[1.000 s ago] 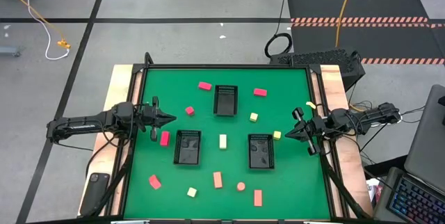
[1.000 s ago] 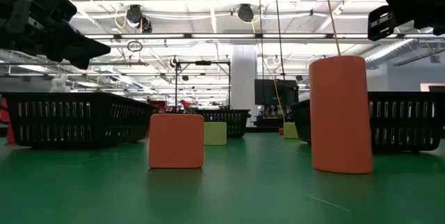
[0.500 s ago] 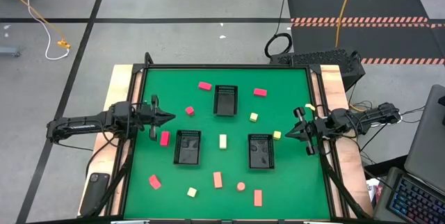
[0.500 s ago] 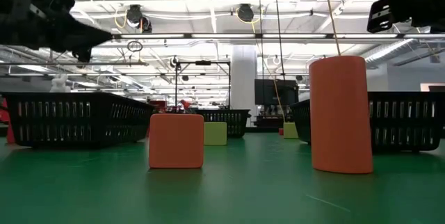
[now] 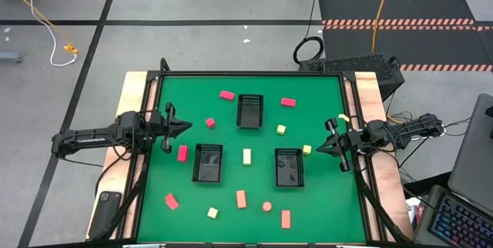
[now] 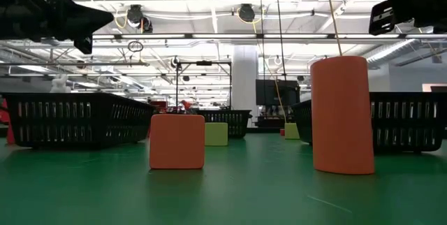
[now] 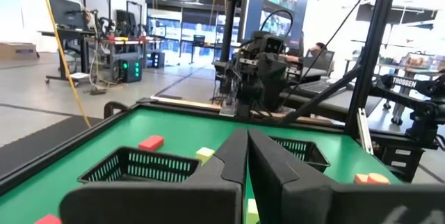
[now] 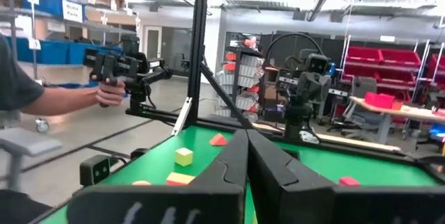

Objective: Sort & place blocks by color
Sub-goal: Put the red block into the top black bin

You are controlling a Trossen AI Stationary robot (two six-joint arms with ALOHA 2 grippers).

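About a dozen small blocks lie scattered on the green mat. Pink-red ones [image 5: 226, 94] [image 5: 288, 102] [image 5: 182, 152] sit toward the far and left parts. Pale yellow ones [image 5: 247, 156] [image 5: 281, 130] are near the middle, and one yellow block [image 5: 306, 149] lies just before the right fingertips. Salmon-orange ones, including a bar [image 5: 241, 199] and an upright round one [image 5: 266, 206], rest near the near edge. My left gripper [image 5: 187, 125] hovers shut at the mat's left side, above the table [image 6: 108, 19]. My right gripper [image 5: 320, 147] hovers shut at the right side. Neither holds anything.
Three black mesh trays stand on the mat: one far [image 5: 249, 110], one left of middle [image 5: 209, 162], one right of middle [image 5: 289, 167]. A raised dark rim [image 5: 254, 73] frames the mat. Beyond the table a person's hand [image 8: 111, 93] holds a hand-held device.
My left gripper has risen a little, staying shut. The right arm and all the blocks have kept still.
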